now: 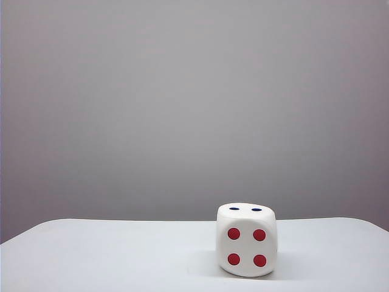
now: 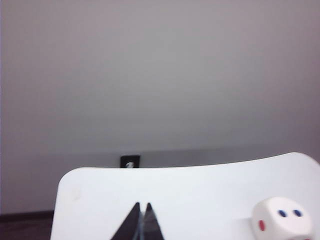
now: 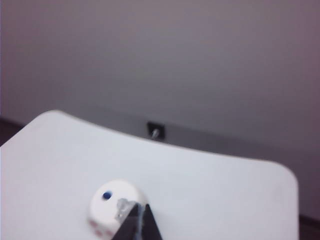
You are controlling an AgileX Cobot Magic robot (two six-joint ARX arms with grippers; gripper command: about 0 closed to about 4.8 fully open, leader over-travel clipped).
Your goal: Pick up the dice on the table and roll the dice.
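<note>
The dice (image 1: 246, 240) rests on the white table (image 1: 109, 255), right of centre near the front, with a face of four red pips toward the exterior camera and two dark blue pips on top. Neither gripper appears in the exterior view. My left gripper (image 2: 142, 205) is shut and empty, hovering over bare table (image 2: 200, 190) with the dice (image 2: 281, 222) well off to one side. My right gripper (image 3: 141, 206) is also shut with nothing in it. Its tips overlap the dice (image 3: 112, 205) in the picture, and the dice stands free on the table (image 3: 210, 190).
A plain grey wall (image 1: 194, 103) rises behind the table. A small dark fixture (image 2: 130, 161) sits low on that wall, and the right wrist view also shows the fixture (image 3: 156, 131). The table's rounded far corners show in both wrist views.
</note>
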